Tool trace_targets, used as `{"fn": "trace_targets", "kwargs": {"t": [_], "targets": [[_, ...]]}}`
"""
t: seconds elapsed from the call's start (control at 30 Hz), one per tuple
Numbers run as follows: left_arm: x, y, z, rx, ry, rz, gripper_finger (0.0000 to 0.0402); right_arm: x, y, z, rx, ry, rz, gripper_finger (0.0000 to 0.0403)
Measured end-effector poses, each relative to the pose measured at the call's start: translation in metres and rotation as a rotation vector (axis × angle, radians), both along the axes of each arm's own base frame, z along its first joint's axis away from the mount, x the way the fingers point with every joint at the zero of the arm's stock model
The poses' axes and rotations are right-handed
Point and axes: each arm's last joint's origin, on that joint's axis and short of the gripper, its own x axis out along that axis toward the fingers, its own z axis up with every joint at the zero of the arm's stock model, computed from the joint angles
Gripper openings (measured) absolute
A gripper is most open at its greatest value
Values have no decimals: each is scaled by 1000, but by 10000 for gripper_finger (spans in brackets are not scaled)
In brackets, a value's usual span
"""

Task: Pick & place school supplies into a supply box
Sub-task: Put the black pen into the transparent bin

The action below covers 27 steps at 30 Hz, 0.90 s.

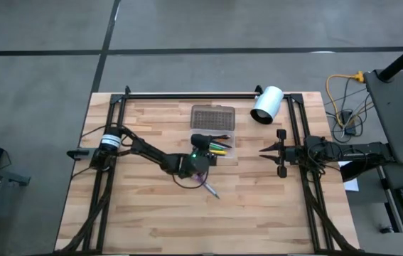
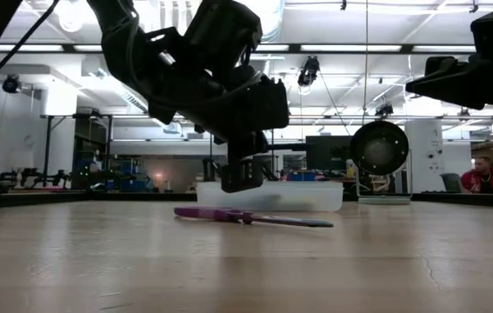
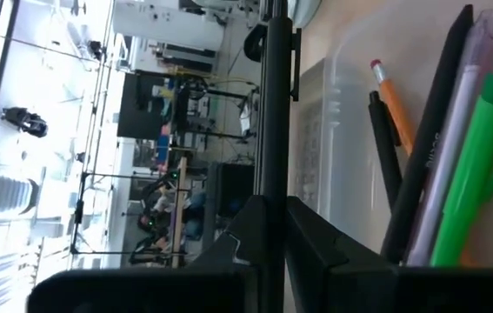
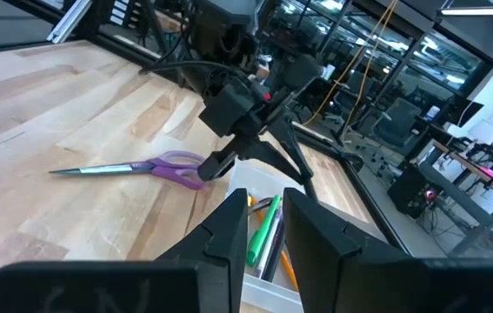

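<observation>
One pair of small purple-handled scissors (image 2: 250, 216) lies flat on the wood just beside the left gripper (image 2: 242, 178), whose fingers are closed on a black pen, above the clear plastic supply box (image 1: 219, 146).

A white lamp stands near the wooden table's (image 1: 144, 213) far edge.

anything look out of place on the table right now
Yes: the purple scissors lie alone on the bare wood, outside the clear box where the pens already sit. A white lamp stands upright near the far edge.
</observation>
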Motion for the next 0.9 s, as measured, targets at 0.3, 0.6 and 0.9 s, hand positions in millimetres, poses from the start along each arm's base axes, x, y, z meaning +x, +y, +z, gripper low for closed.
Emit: {"fn": "trace_targets", "kwargs": {"t": [0.3, 0.6, 0.9], "targets": [[1, 1, 2, 9, 10, -3, 8, 0, 0, 0, 0, 0, 0, 68], [1, 1, 2, 9, 11, -4, 15, 0, 0, 0, 0, 0, 0, 68], [1, 1, 2, 9, 11, -4, 18, 0, 0, 0, 0, 0, 0, 68]]}}
